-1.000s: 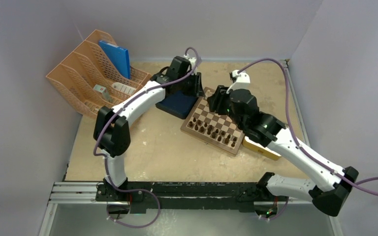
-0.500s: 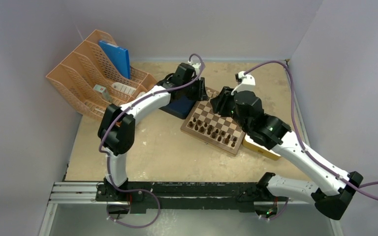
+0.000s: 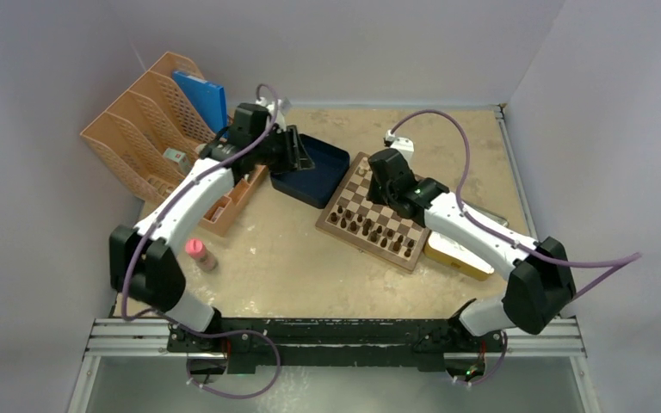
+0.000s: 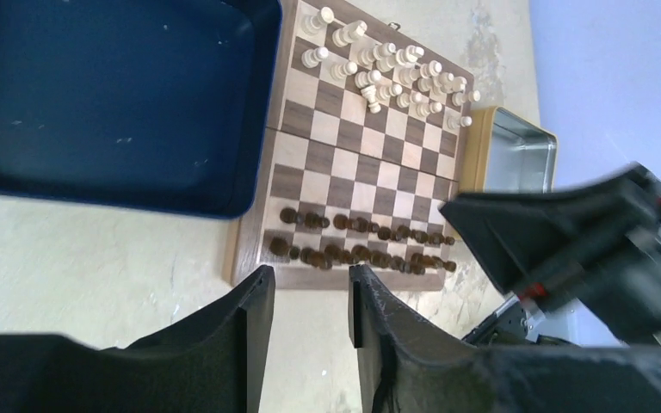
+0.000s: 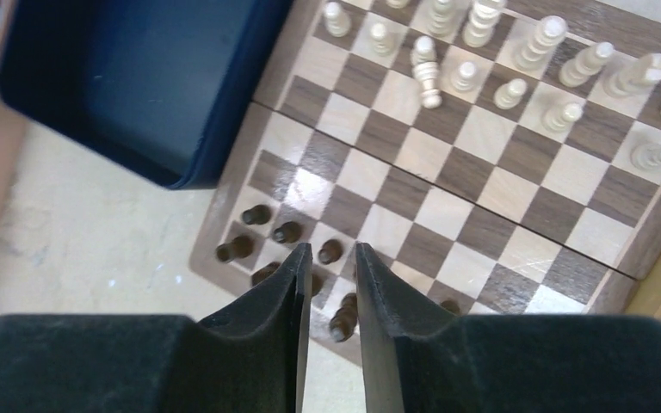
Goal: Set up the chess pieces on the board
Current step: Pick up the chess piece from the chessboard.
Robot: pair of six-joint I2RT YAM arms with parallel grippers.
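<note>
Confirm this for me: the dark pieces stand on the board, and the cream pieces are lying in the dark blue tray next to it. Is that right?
Not quite. The cream pieces are on the board too, along the edge opposite the dark pieces. The dark blue tray next to it holds nothing, as the right wrist view shows.

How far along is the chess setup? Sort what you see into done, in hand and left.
Done: the dark pieces stand in two rows at one edge of the board, and most cream pieces stand in two rows opposite. In hand: nothing; the left hand and right hand are both open and empty. Left: a toppled piece lies on its side among the cream rows and probably needs standing up.
</note>
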